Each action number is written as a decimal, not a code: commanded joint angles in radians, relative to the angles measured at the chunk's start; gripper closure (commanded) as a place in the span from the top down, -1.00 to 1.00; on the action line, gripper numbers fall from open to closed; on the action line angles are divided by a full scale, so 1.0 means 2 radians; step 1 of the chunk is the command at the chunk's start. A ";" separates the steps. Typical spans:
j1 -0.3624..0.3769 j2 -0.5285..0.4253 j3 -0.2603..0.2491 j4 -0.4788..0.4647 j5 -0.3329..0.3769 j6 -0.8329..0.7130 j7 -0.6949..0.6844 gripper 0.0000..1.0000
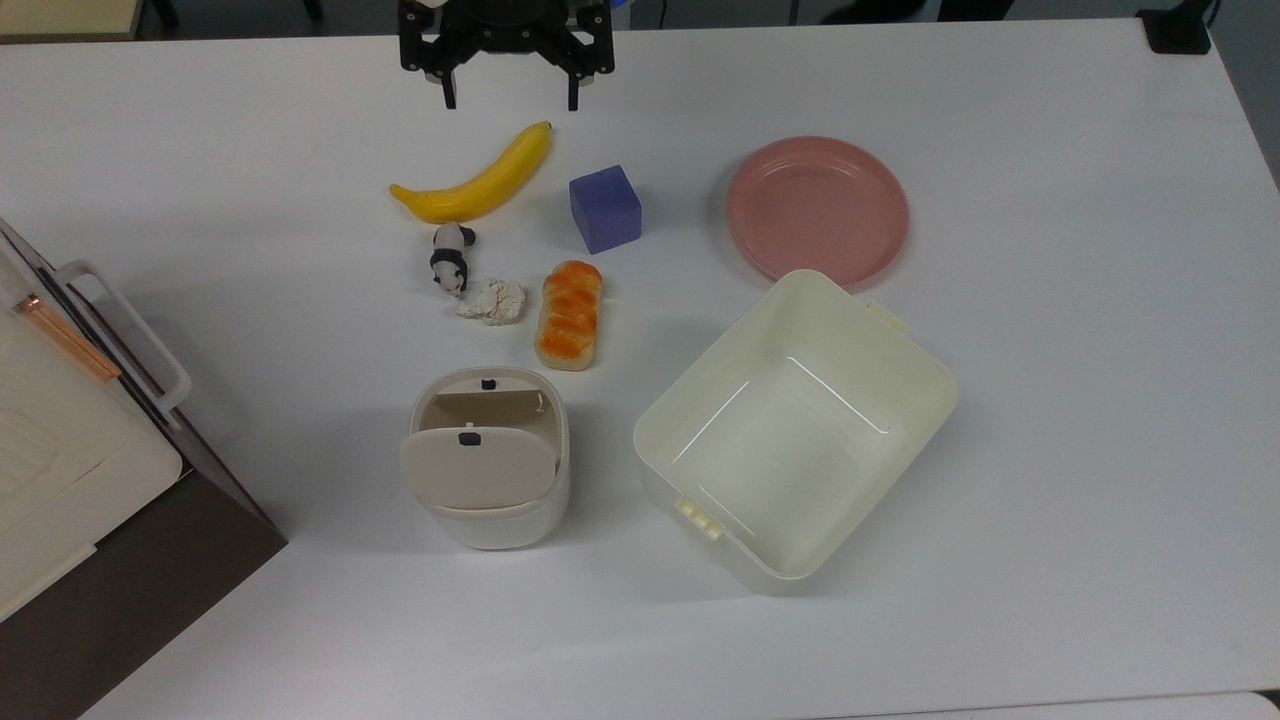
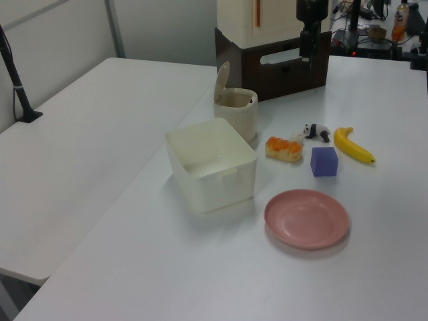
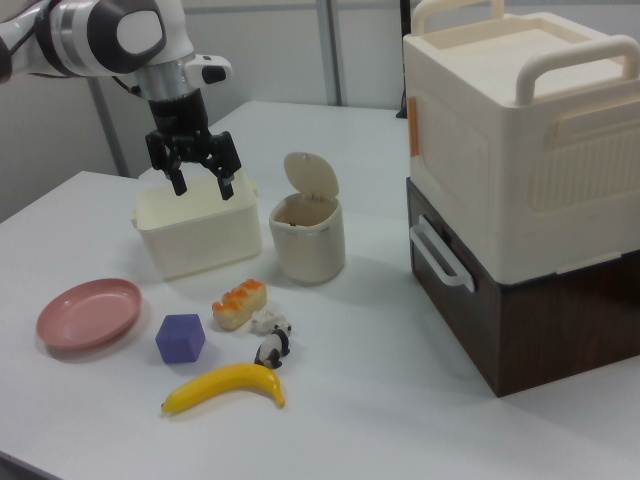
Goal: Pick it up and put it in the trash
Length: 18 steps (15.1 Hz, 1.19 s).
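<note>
Paper wad [image 1: 492, 301] lies on the bench [image 1: 1050, 420], no writing legible.
Pincer [image 1: 511, 100] hangs wide open, empty; right view shows the trash bin's [image 3: 308, 238] flap upright.

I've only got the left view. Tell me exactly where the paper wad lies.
Observer: In the top view, the paper wad lies on the table between the toy panda and the bread, close against the panda's head.
Operator: Now give me the gripper's state.
Observer: The gripper is open and holds nothing. It sits at the top view's upper edge, beyond the banana.
Operator: Check the bin's mouth.
Observer: The lid of the bin is tipped up. In the top view, the part of the mouth nearer the wad is uncovered.
</note>
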 commanded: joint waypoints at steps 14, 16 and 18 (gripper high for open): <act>0.001 -0.006 -0.004 -0.003 0.001 0.004 -0.014 1.00; -0.001 -0.005 -0.007 -0.004 0.001 0.004 -0.082 1.00; -0.013 -0.004 -0.007 -0.006 0.002 0.004 -0.157 1.00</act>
